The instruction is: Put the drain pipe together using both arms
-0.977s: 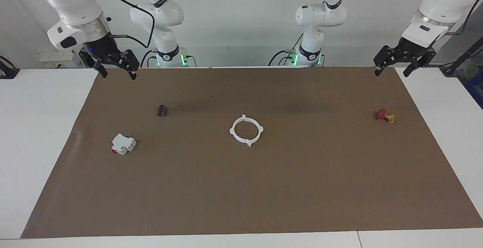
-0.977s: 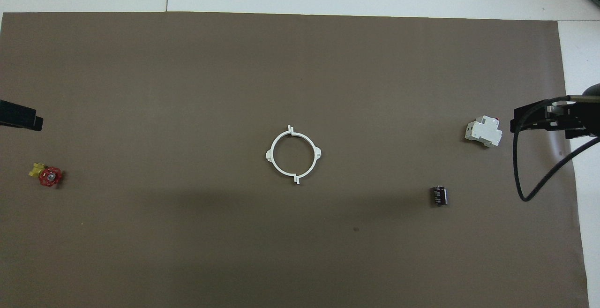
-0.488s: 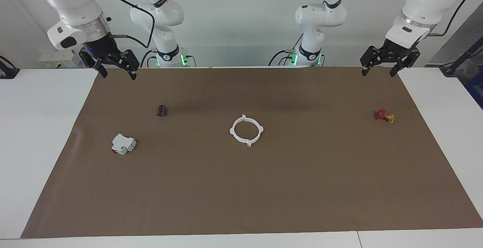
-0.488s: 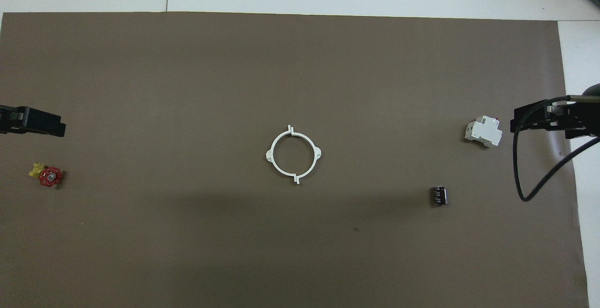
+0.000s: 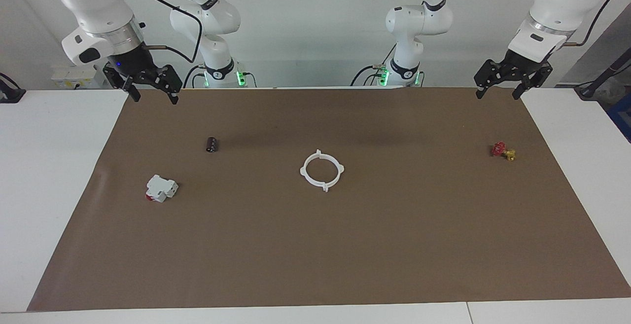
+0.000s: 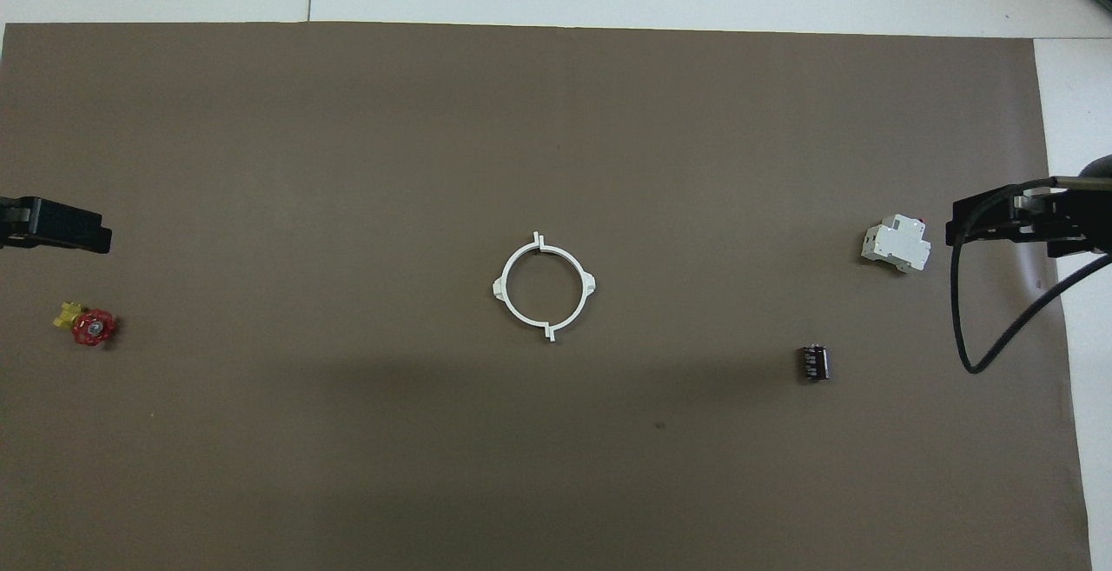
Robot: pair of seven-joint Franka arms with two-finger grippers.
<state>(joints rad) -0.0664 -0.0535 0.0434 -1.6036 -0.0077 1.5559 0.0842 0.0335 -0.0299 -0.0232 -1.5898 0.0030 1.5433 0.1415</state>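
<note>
Both black two-finger grippers hang in the air with fingers spread and nothing in them: the right gripper over the middle of the brown mat's side at the right arm's end, the left gripper over the middle of the mat's side at the left arm's end. Close in by the robots lies the small black cylinder, and at the left arm's end a small red and yellow valve-like piece. Then comes the thin white plastic ring with four outward tabs, flat on the middle of the mat, its two half-arcs meeting end to end; it looks already joined. I'd judge it very light, fairly stiff yet springy, smooth enough to skid on the mat, and the thin tabs breakable; each arc's rim, away from the joints, seems the best hold. Farthest is the white boxy block with a red mark. Compared with a second ago, only the left gripper has shifted, inward over the mat; everything else is unmoved.
</note>
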